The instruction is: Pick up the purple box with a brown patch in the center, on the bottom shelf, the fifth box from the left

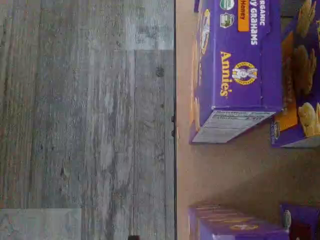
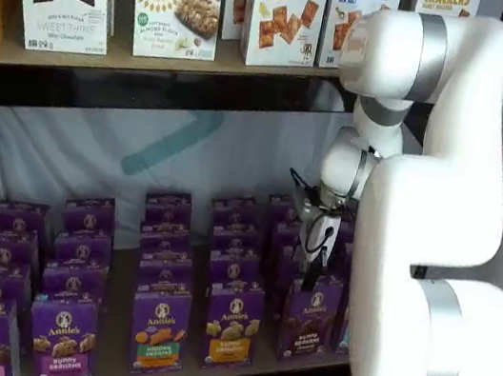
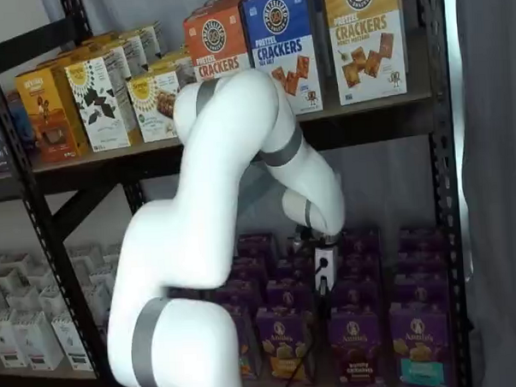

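Observation:
The purple box with a dark brown centre patch stands in the front row of the bottom shelf, in both shelf views. My gripper reaches down past its top edge. It also shows in a shelf view by the top of the box. Its black fingers show side-on, so I cannot tell whether there is a gap. In the wrist view a carton with a dark patch shows partly on the brown board.
Purple cartons with orange patches stand to the left of the box, a teal-patch one to its right. More purple cartons fill the rows behind. The upper shelf holds cracker boxes. The wrist view shows grey floor beyond the shelf edge.

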Tool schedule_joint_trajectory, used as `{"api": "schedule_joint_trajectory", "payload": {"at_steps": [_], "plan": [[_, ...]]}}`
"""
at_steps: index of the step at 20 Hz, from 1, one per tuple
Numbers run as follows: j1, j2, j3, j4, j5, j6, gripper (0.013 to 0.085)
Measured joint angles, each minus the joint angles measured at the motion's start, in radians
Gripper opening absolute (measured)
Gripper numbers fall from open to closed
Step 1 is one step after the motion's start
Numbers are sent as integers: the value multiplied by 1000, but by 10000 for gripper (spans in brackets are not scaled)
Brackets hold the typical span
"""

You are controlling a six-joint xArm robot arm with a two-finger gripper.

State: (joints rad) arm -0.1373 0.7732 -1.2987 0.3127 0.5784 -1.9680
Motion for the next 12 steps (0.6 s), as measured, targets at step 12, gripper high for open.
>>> {"api": "schedule_joint_trajectory", "payload": {"at_steps": [12], "plan": [[6,-81,23,-9,131,23,850]]}}
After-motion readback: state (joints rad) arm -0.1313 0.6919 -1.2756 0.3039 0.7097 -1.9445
